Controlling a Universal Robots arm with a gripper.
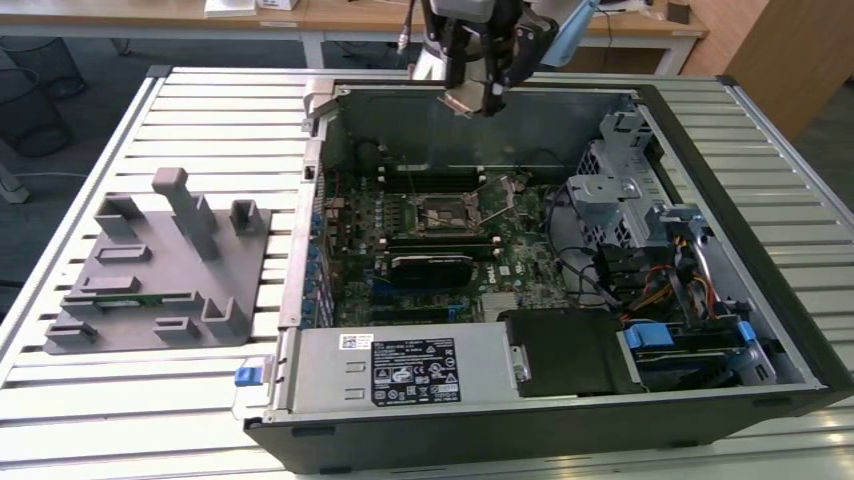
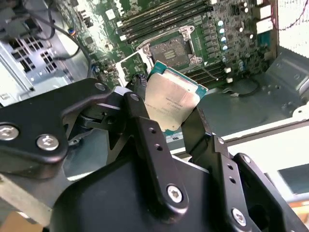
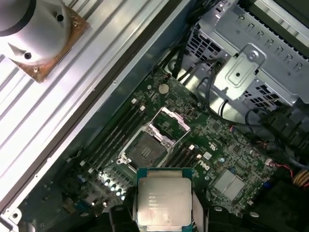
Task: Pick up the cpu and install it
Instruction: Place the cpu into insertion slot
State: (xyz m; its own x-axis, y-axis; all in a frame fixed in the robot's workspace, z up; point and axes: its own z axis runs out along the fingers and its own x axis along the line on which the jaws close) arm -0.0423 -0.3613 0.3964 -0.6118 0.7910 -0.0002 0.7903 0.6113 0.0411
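Note:
My gripper (image 1: 475, 98) is shut on the cpu (image 1: 470, 103), a flat square chip with a silvery top. It hangs in the air over the far wall of the open computer case (image 1: 787, 330). In both wrist views the cpu (image 2: 169, 102) (image 3: 163, 197) sits clamped by its edges between the black fingers (image 2: 145, 130). Below it on the green motherboard lies the dark square socket (image 1: 443, 212) (image 2: 170, 50) (image 3: 145, 151), uncovered, with its metal frame (image 3: 170, 121) swung up beside it.
A grey fixture tray (image 1: 147, 270) with a green memory stick (image 1: 127, 297) lies at the exterior view's left on the slatted table (image 1: 134, 400). Inside the case are a metal drive cage (image 1: 627, 190), cables (image 1: 587, 270) and the power supply (image 1: 400, 370).

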